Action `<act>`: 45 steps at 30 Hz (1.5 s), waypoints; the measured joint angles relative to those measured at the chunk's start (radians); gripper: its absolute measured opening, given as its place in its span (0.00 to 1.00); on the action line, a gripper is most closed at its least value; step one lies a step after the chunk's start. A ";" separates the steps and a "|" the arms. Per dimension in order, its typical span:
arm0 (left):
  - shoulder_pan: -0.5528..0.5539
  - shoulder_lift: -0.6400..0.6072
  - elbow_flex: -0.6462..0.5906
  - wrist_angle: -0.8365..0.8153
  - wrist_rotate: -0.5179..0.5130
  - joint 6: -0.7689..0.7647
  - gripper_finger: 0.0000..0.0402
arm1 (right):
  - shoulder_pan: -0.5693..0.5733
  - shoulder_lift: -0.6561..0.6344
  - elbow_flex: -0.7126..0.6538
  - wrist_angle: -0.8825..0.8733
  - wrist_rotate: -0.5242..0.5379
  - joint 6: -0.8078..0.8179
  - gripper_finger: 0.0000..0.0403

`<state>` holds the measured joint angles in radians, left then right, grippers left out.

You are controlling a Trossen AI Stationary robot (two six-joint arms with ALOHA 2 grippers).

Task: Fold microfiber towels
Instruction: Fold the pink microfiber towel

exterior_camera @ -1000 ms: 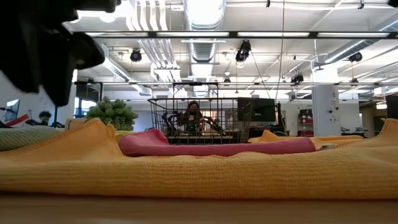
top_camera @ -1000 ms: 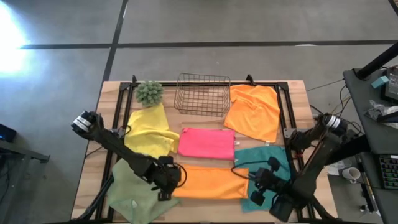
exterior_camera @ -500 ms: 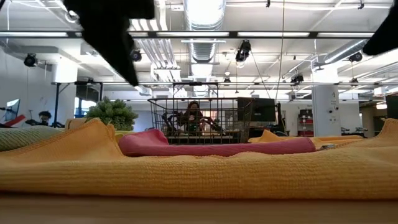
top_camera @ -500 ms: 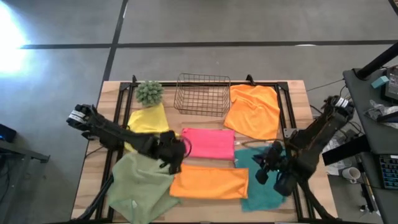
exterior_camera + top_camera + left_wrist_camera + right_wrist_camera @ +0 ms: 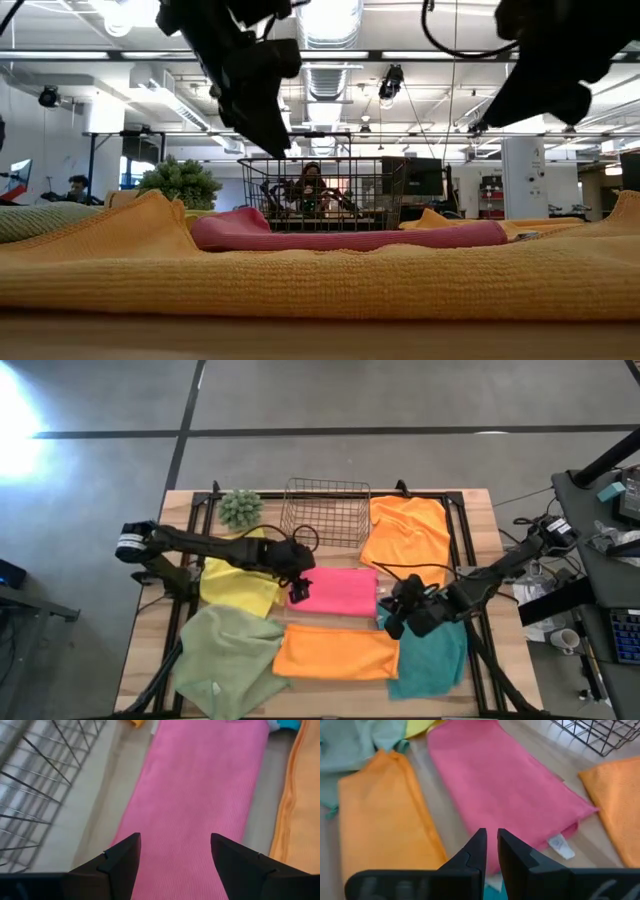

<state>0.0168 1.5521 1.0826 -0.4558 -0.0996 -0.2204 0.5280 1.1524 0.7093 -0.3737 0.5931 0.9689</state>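
Across the table (image 5: 150, 650), both end effectors hover over the pink towel (image 5: 335, 590): left (image 5: 298, 592) spread apart, right (image 5: 393, 622) nearly together.

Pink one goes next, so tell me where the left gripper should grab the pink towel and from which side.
Probably the pink towel's short end nearest the left gripper, coming straight down from above. It lies flat as a long folded rectangle, and the open fingers already hover over that end, so pinching an end corner looks easiest.
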 joint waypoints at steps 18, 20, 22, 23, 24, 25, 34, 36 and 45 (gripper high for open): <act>0.055 0.092 -0.078 0.074 0.086 0.226 0.56 | -0.234 0.301 0.088 0.196 -0.351 0.034 0.09; 0.076 0.108 -0.090 0.077 0.113 0.243 0.56 | -0.241 0.330 0.113 0.199 -0.358 0.048 0.09; 0.092 0.129 -0.094 0.093 0.147 0.256 0.56 | -0.247 0.356 0.130 0.193 -0.365 0.060 0.09; 0.098 0.137 -0.096 0.095 0.157 0.261 0.56 | -0.251 0.371 0.138 0.189 -0.370 0.067 0.09; 0.103 0.145 -0.100 0.100 0.168 0.262 0.56 | -0.256 0.385 0.145 0.191 -0.381 0.076 0.09; 0.108 0.154 -0.103 0.115 0.175 0.263 0.56 | -0.261 0.397 0.151 0.191 -0.394 0.084 0.09; 0.113 0.184 -0.150 0.152 0.222 0.258 0.56 | -0.284 0.492 0.251 -0.008 -0.418 0.132 0.09; 0.113 0.184 -0.156 0.150 0.231 0.251 0.56 | -0.292 0.506 0.271 -0.066 -0.418 0.123 0.09; 0.095 0.179 -0.159 0.173 0.245 0.029 0.56 | -0.371 0.508 0.263 -0.123 -0.409 0.028 0.09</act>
<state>0.1121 1.7313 0.9233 -0.2827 0.1456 -0.1918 0.1569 1.6609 0.9720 -0.4971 0.1838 0.9967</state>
